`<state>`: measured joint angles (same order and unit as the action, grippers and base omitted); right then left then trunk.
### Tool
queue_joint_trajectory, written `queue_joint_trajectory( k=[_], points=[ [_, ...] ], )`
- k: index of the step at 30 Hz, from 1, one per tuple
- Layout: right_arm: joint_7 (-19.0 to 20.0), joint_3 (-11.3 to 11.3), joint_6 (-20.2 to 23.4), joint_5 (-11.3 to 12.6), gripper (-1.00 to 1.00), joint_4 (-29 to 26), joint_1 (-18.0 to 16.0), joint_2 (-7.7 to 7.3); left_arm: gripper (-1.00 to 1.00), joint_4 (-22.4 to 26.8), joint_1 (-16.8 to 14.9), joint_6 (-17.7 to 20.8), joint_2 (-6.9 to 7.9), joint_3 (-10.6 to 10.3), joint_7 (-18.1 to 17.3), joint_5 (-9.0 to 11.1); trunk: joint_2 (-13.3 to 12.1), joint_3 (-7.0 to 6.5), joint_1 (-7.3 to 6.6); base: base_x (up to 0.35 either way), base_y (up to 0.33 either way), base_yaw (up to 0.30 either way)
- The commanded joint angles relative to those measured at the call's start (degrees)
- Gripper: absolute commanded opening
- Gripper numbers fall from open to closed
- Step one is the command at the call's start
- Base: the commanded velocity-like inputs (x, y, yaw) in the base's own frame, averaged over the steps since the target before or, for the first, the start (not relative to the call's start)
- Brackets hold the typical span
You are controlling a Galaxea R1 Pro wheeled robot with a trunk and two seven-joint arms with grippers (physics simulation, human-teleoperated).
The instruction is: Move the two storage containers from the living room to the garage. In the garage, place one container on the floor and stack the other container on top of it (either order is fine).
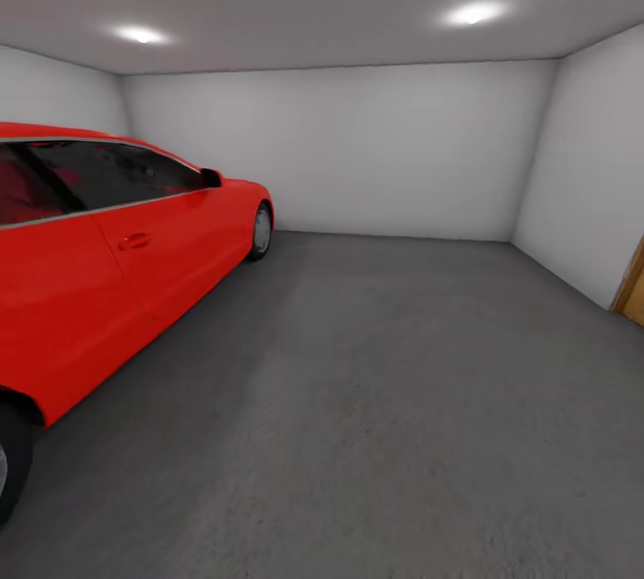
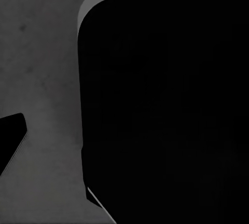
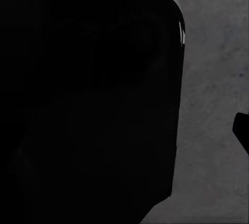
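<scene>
I am in the garage, facing its white back wall (image 1: 358,149). The dark grey concrete floor (image 1: 385,400) stretches ahead of me. Both storage containers and the living room are out of view. In the left wrist view, a large black rounded part of my own body (image 2: 166,104) hangs over mottled concrete (image 2: 41,68). The right wrist view holds the same kind of black bulk (image 3: 88,99) beside concrete (image 3: 218,52).
A shiny red car (image 1: 107,257) stands along the left, its nose toward the back wall. An orange wooden door frame (image 1: 633,288) shows at the right wall. Open floor runs from the car across to the right wall.
</scene>
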<state>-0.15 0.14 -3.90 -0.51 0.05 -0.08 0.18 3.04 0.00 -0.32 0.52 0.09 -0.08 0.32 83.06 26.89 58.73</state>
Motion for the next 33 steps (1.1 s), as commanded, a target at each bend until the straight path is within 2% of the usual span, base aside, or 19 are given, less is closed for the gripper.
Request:
queue_joint_trajectory(
  k=[1, 5, 9, 17, 19, 23, 25, 33],
  points=[
    [0.00, 0.01, -0.19, -0.06, 1.00, 0.02, -0.01, 0.01, 1.00, 0.03, 0.00, -0.03, 0.01, 0.00, -0.01, 0.03, 0.02, 0.04, 0.00, 0.000, 0.000, -0.300],
    [-0.25, 0.03, -2.08, -0.13, 1.00, 0.03, -0.01, 0.03, 1.00, 0.03, 0.00, -0.03, -0.01, 0.00, -0.01, 0.03, 0.02, 0.04, 0.00, 0.000, 0.000, -0.300],
    [-0.35, 0.04, -6.28, 0.11, 1.00, 0.03, -0.01, 0.08, 1.00, 0.03, 0.00, -0.03, 0.00, 0.00, -0.01, 0.03, 0.02, 0.04, 0.00, 0.000, 0.000, -0.300],
    [0.38, 0.33, -7.20, 0.22, 1.00, 0.05, -0.01, 0.01, 1.00, 0.03, 0.00, -0.03, 0.01, 0.00, -0.01, 0.03, 0.02, 0.04, 0.00, 0.000, 0.000, -0.300],
    [0.52, 0.37, -7.32, -0.33, 1.00, 0.09, -0.01, -0.02, 1.00, 0.03, 0.00, -0.03, 0.01, 0.00, -0.01, 0.03, 0.02, 0.04, 0.00, 0.000, 0.000, -0.300],
    [0.71, 0.14, -7.49, -3.81, 1.00, 0.13, -0.01, -0.08, 1.00, 0.03, 0.00, -0.03, 0.01, 0.00, -0.01, 0.03, 0.02, 0.04, 0.00, 0.000, 0.000, -0.300],
    [0.82, 0.06, -7.54, -4.77, 1.00, 0.20, -0.01, -0.09, 1.00, 0.03, 0.00, -0.03, 0.01, 0.00, -0.01, 0.03, 0.02, 0.04, 0.00, 0.000, 0.000, -0.300],
    [0.75, -0.14, -7.67, -4.78, 1.00, 0.21, -0.01, 0.00, 1.00, 0.03, 0.00, -0.03, 0.01, 0.00, -0.01, 0.03, 0.02, 0.04, 0.00, 0.000, 0.000, -0.300]
  ],
)
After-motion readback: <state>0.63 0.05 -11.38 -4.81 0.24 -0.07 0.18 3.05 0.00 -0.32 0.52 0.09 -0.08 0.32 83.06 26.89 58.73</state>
